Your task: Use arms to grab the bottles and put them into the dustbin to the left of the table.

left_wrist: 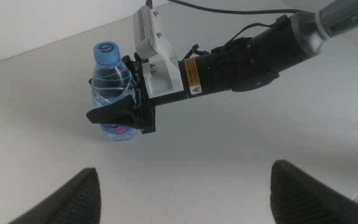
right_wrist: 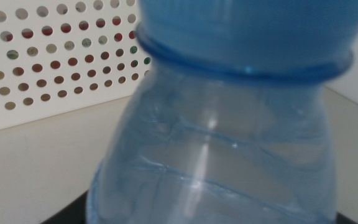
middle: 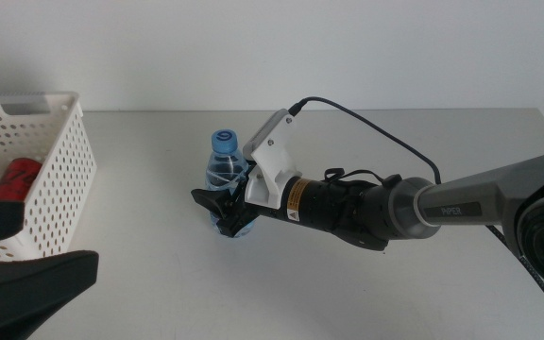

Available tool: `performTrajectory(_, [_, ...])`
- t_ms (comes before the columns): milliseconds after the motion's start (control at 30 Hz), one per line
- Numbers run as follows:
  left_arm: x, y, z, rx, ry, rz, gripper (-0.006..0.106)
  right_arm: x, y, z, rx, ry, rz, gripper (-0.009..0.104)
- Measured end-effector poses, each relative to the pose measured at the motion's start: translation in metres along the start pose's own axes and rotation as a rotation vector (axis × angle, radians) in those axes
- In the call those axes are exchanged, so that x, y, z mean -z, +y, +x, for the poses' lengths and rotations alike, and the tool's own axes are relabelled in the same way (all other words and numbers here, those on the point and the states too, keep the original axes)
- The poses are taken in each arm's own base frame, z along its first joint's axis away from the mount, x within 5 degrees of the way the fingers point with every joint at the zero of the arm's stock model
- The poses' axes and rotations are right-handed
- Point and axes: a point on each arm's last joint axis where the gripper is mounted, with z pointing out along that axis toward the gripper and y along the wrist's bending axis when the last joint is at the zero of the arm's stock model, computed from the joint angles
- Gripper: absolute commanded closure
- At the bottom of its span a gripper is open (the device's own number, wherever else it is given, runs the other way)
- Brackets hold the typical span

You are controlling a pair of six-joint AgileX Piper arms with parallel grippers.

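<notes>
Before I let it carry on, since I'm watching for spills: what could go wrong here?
The right hand grips the water bottle low, near its base, so it may tip when lifted. The thin bottle could buckle or slip. The left hand waits beside the dustbin, where a carry across might clip it.

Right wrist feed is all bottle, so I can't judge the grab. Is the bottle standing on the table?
Observer: Yes. The water bottle stands upright on the table, with the right gripper around its lower body.
Operator: Anything in the bin?
Observer: The dustbin holds a red can.
Operator: Left arm?
Observer: The left gripper is open, low at the left of the middle view, in front of the dustbin.
</notes>
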Motion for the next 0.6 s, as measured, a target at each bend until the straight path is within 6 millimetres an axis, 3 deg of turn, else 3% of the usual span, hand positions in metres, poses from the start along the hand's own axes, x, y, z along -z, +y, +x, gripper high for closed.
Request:
performTrajectory(267, [0.0,0.0,-0.0001,0.0,-0.001,0.0,0.007,-0.0002,-0.0021,0.0042,0.004,0.053,0.021,0.08])
performTrajectory(300, [0.0,0.0,-0.0002,0.0,-0.002,0.0,0.007,-0.0003,-0.0023,0.0042,-0.003,0.055,0.022,0.071])
performTrajectory(600, [0.0,0.0,-0.0002,0.0,-0.002,0.0,0.007,0.0022,0.0046,-0.0002,-0.003,0.105,-0.054,0.028])
